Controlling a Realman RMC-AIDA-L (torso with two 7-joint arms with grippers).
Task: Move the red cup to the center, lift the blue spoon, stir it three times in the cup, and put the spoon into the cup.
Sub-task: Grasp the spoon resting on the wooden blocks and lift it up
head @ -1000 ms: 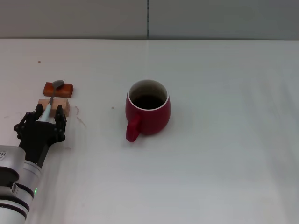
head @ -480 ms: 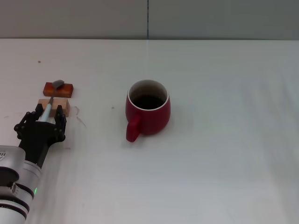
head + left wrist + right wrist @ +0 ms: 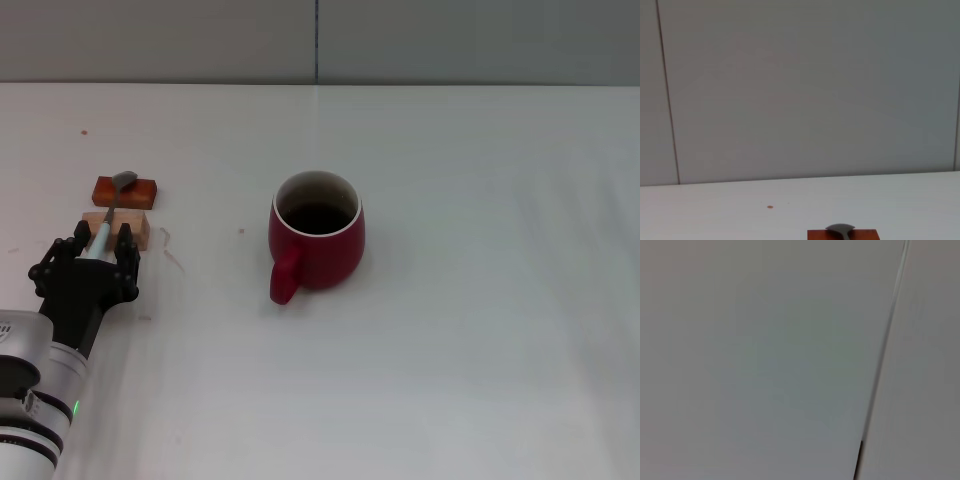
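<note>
Pale-blue handle of the blue spoon [image 3: 105, 226] lies between the fingers of the left gripper [image 3: 96, 247], which are part open around it; its metal bowl rests on the orange-red block [image 3: 127, 190], its neck over the tan block [image 3: 117, 228]. Probably light, stiff and slick, so best held mid-handle. Red cup [image 3: 316, 242] stands mid-table, likely heavy and breakable. Right gripper is out of view
</note>
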